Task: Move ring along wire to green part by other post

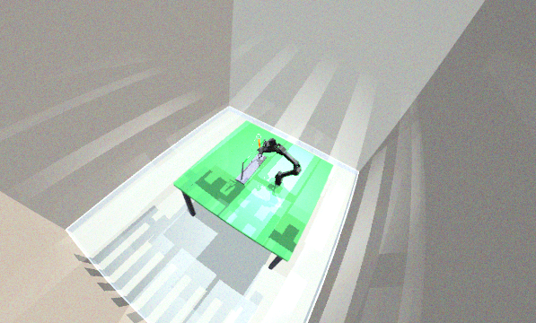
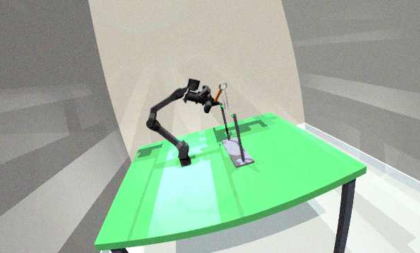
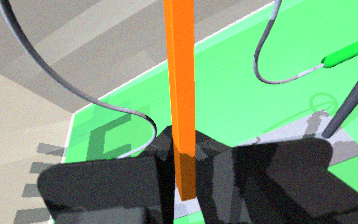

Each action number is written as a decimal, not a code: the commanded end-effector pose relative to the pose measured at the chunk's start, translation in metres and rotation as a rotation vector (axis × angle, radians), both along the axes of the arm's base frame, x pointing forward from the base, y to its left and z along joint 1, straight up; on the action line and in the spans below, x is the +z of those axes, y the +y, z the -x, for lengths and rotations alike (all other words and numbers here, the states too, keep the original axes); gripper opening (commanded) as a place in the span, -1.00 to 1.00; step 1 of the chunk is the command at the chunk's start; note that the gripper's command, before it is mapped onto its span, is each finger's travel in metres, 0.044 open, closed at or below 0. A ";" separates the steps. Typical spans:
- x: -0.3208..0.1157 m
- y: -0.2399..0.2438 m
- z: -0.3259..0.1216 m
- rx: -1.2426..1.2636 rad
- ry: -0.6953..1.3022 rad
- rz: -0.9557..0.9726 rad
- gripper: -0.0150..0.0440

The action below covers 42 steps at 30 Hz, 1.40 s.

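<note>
A black gripper (image 1: 259, 150) (image 2: 215, 102) (image 3: 176, 130) grips the straight orange handle (image 1: 259, 143) (image 2: 218, 95) (image 3: 181, 75); in the exterior view, the silver ring (image 2: 219, 85) lies at 1 o'clock, the nearer dark post's green wire section (image 2: 233, 115) (image 3: 355, 49) at 4.
</note>
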<state>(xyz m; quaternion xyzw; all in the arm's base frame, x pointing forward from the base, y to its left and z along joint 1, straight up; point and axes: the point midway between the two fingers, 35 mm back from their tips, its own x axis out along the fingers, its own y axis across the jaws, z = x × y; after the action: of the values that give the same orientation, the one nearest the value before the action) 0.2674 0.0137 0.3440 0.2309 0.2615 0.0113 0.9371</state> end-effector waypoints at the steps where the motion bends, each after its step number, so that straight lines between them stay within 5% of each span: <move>1: 0.002 -0.002 0.000 0.000 -0.008 0.068 -1.00; 42: -0.002 -0.022 0.000 -0.007 -0.017 0.643 -1.00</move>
<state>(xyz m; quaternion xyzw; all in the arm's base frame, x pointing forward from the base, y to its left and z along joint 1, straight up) 0.2676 -0.0061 0.3416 -0.0510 0.2461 -0.0665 0.9656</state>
